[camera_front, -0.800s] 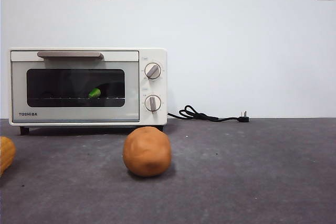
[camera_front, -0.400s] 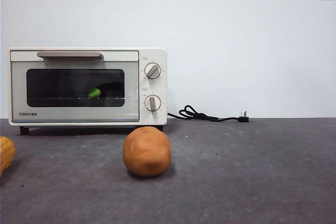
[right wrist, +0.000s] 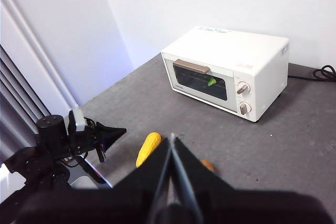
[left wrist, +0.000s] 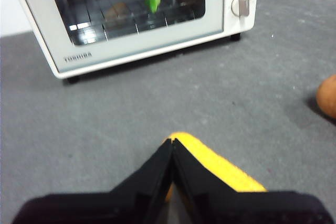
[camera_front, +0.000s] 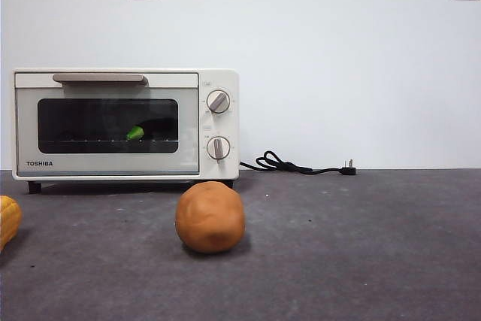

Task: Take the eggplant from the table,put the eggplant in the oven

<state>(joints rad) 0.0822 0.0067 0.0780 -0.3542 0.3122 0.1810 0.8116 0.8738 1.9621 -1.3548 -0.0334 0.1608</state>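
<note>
The cream-white oven (camera_front: 218,80) stands at the back left of the table (camera_front: 361,246) with its door closed. Through the dark glass I see the eggplant (camera_front: 135,133) on the wire rack, its green stem cap bright and its dark body hard to make out. The left wrist view shows the same green cap of the eggplant (left wrist: 153,1) behind the oven (left wrist: 131,48) door. My left gripper (left wrist: 172,142) is shut with nothing in it and hangs well back from the oven. My right gripper (right wrist: 171,139) is also shut, high and far from the oven (right wrist: 231,51).
A round orange-brown ball (camera_front: 210,216) lies in front of the oven. A yellow ridged item (camera_front: 7,219) sits at the left edge, just under my left gripper. A black power cord (camera_front: 297,165) trails to the oven's right.
</note>
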